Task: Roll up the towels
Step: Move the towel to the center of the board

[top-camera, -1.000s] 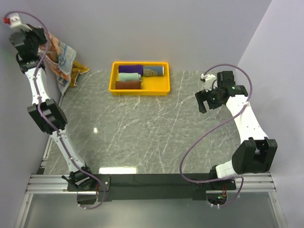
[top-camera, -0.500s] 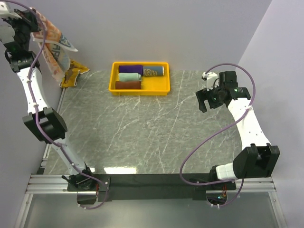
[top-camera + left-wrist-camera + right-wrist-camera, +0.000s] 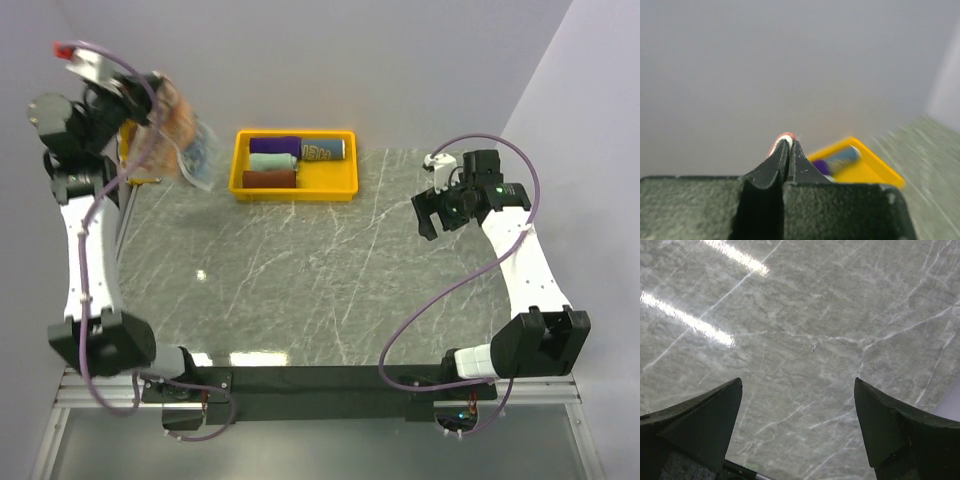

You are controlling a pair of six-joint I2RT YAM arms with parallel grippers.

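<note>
Left pincer point(image 3: 789, 146) pinched, aloft; right pincer point(image 3: 797, 385) agape.

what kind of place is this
Probably a robotics lab test cell: two robot arms bolted to a rail at a marble-look table, bare walls closing it in, a yellow tray of rolled towels.

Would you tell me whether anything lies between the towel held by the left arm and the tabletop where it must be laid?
Nothing visible does. The patterned towel hangs from the left arm's shut fingers near the marble table's far left corner; the yellow tray sits to its right, out of the way.
</note>
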